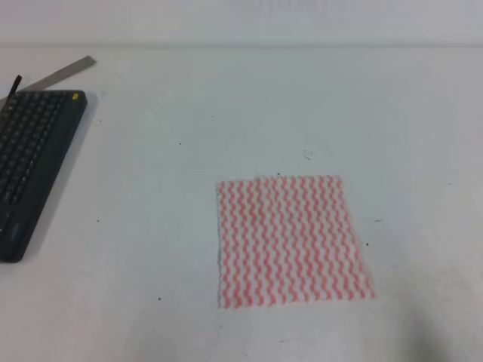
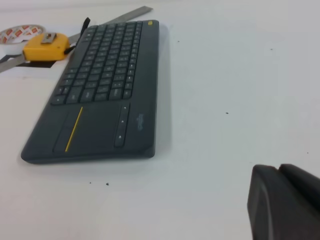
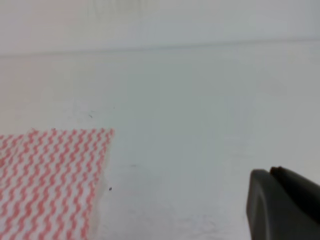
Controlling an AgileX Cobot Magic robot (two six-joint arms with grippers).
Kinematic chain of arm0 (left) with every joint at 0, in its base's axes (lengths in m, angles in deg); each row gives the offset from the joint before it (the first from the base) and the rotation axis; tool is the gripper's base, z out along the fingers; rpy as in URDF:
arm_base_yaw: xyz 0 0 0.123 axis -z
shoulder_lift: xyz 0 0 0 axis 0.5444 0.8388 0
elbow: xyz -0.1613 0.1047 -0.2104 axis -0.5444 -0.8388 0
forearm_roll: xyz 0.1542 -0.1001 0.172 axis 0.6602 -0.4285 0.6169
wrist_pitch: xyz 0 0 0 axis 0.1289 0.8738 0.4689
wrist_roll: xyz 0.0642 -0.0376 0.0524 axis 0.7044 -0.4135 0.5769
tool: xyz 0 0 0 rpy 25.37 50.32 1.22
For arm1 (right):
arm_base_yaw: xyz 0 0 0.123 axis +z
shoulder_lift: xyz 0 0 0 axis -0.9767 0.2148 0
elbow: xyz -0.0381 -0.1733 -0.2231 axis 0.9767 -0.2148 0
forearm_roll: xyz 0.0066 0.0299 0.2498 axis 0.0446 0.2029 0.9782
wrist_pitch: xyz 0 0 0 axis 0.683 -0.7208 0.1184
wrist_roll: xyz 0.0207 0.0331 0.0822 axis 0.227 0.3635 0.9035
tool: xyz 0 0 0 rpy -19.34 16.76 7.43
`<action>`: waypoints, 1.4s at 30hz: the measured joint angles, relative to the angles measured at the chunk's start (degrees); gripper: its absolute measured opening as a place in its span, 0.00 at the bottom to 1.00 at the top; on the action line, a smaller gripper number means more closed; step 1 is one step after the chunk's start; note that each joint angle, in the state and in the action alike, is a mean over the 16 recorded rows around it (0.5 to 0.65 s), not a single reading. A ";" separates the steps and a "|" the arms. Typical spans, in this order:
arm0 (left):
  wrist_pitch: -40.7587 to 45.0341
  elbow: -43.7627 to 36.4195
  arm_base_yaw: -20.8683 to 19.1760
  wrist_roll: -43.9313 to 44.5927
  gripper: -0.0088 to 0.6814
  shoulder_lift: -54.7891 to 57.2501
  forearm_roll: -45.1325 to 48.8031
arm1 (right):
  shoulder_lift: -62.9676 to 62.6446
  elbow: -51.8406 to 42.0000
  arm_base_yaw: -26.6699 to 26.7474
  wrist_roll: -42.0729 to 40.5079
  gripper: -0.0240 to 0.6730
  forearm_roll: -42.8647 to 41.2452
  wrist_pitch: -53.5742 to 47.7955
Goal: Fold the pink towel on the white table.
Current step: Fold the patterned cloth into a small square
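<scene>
The pink towel lies flat and spread out on the white table, right of centre and toward the front. Its far right corner shows at the lower left of the right wrist view. No gripper appears in the exterior high view. My left gripper shows as a dark block at the lower right of its wrist view, above bare table beside the keyboard, its fingers pressed together with nothing between them. My right gripper looks the same, hovering to the right of the towel and apart from it.
A black keyboard lies along the left edge of the table, seen close in the left wrist view. Behind it are a metal ruler, a yellow tape measure and a roll of tape.
</scene>
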 joint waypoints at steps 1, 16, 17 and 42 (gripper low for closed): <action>-0.18 0.01 0.00 0.05 0.01 -0.12 0.01 | 0.00 0.00 0.00 0.02 0.03 0.07 0.69; -9.98 0.28 0.03 -2.23 0.01 0.75 -17.72 | -0.11 0.00 0.00 0.27 0.03 19.73 12.85; -10.70 0.23 0.03 -2.37 0.01 0.76 -19.39 | -0.11 0.00 0.00 0.25 0.03 21.54 13.26; -3.99 12.22 0.01 -0.91 0.01 15.36 -31.44 | 17.67 12.89 0.01 -3.07 0.03 33.74 -2.68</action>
